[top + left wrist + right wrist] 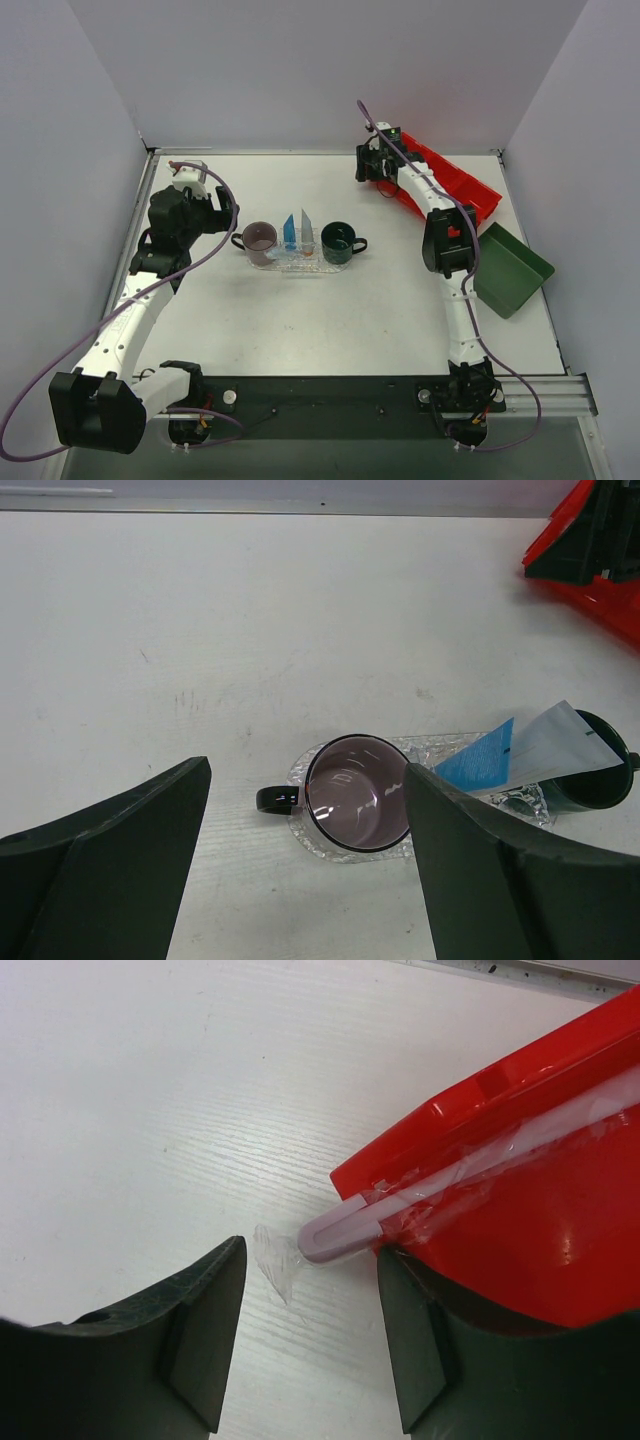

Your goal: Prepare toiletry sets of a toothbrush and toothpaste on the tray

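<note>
The clear glittery tray (300,264) lies mid-table with a blue tube (289,231) and a white tube (307,228) standing on it between two cups. In the left wrist view the blue tube (478,765) and white tube (555,745) lean beside each other on the tray (303,828). My left gripper (216,211) is open and empty, left of the tray (307,770). My right gripper (372,168) is open at the red bin's near-left end. A pale toothbrush in clear wrapping (350,1230) pokes over the bin's rim, its handle end between my open fingers (310,1250), not gripped.
A mauve cup (260,237) stands on the tray's left end and shows in the left wrist view (358,805). A dark green mug (338,242) stands on its right end. The red bin (455,182) lies at the back right (540,1240). A dark green rectangular tray (512,268) lies at the right edge.
</note>
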Controlling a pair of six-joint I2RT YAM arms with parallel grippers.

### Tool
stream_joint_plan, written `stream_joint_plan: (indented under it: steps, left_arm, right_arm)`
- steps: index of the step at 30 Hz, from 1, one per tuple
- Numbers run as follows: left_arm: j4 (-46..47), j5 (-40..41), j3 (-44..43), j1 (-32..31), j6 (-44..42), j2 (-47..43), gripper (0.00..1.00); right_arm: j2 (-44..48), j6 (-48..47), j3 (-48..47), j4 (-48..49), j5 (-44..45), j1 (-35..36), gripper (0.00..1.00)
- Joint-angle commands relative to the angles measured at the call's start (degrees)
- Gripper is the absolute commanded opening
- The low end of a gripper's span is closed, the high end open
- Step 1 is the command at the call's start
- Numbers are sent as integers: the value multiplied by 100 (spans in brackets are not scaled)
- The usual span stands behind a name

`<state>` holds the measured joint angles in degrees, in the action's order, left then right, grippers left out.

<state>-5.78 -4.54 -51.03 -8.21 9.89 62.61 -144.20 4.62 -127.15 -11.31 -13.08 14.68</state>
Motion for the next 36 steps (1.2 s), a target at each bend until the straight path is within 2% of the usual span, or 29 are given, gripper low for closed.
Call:
stream_joint_plan:
  steps: [1,11,16,21,27,36]
  left_arm:
    - [244,-30,-101,3,-22,-3,88]
    - [253,-30,-92,12,-31,6,88]
    - [253,-39,-83,12,-31,14,88]
    - [262,-47,-92,21,-14,-3,88]
    - [279,-56,-83,12,-5,-12,88]
    - [297,-74,-65,21,4,-21,88]
  right_arm:
    - [-47,-5,-275,-11,16,18,48]
    - [146,118,146,217,78,18,27]
    - [550,171,594,445,148,18,18]
    - [1059,188,1130,604,201,0,13]
    - [1552,320,1623,832,139,-61,0]
    - [2027,478,2194,1008,-89,-132,0]
